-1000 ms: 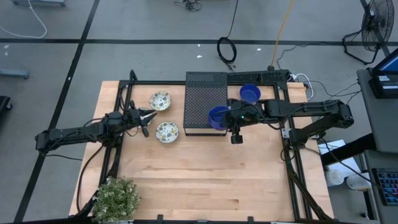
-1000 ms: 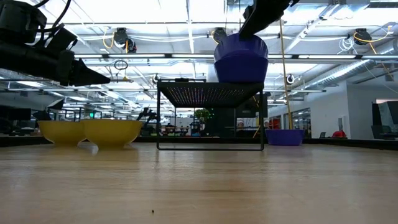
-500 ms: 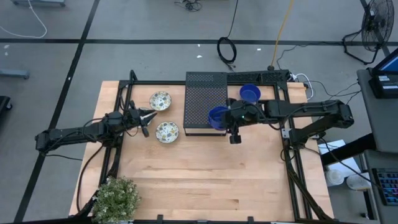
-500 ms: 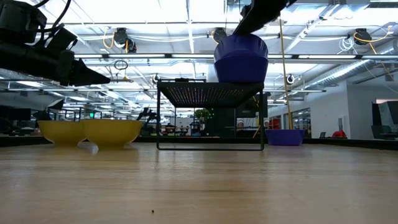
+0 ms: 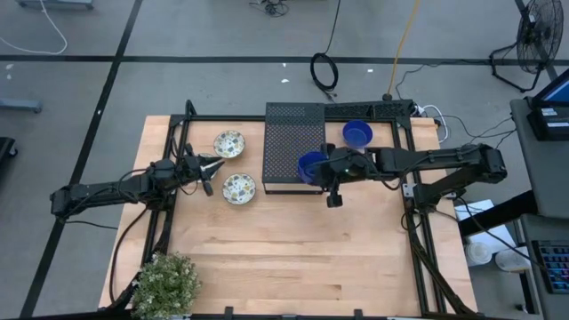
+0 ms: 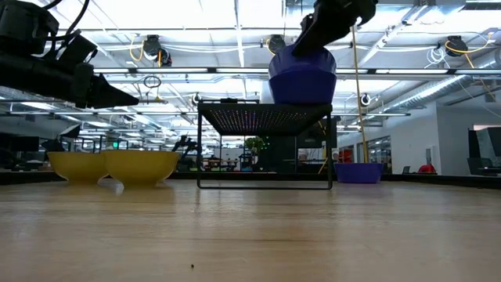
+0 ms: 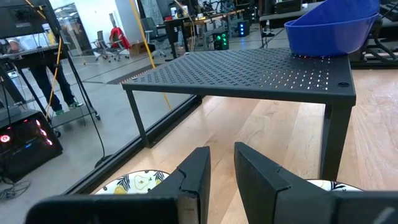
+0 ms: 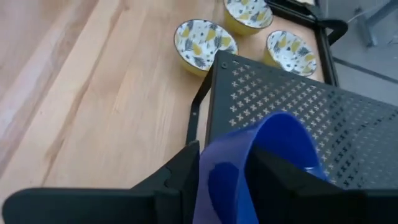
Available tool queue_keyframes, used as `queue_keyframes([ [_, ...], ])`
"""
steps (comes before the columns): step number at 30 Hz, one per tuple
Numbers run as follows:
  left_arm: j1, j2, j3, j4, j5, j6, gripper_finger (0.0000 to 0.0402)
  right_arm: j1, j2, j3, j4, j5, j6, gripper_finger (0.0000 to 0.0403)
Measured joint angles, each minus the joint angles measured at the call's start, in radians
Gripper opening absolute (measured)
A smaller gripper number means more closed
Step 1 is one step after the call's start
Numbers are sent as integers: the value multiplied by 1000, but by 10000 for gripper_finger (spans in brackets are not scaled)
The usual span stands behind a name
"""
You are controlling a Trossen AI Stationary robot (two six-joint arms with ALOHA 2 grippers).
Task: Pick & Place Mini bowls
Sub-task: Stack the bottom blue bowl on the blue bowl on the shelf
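My right gripper is shut on a glossy blue mini bowl over the right near corner of the black perforated box. A second blue bowl sits base-down on the table, right of the box. Two cream floral bowls stand on the table left of the box. The right wrist view shows a third floral bowl farther left. My left gripper hovers open between the floral bowls, touching nothing. My right gripper grips the blue bowl by its rim, on the side toward the table's right. One finger seems to be inside the bowl and one outside. The fingers slant down from the right. The bowl's base is inside a third blue bowl, which stands on the box top; whether it rests there, I cannot tell.
The black box stands on thin legs with open space beneath. A black frame runs around the table's far part. A potted plant stands at the near left corner. Bare wood stretches across the near half.
My right gripper has shifted slightly toward the table's left, and the blue bowl it holds has sunk a little toward the box top. The left arm has kept still.
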Motion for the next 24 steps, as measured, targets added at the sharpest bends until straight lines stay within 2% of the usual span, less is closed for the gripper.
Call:
queue_keyframes([
  [6, 0, 0, 0, 0, 0, 0, 77, 0, -27, 0, 39, 90, -1, 107],
  [11, 0, 0, 0, 0, 0, 0, 77, 0, -34, 0, 70, 93, -2, 103],
  [16, 0, 0, 0, 0, 0, 0, 77, 6, -34, 1, 77, 120, -65, 79],
  [19, 0, 0, 0, 0, 0, 0, 77, 26, -35, 1, 92, 206, -129, 47],
  [22, 0, 0, 0, 0, 0, 0, 77, 64, -35, 1, 90, 335, -215, 10],
  [24, 0, 0, 0, 0, 0, 0, 77, 92, -33, 0, 92, 430, -249, 6],
])
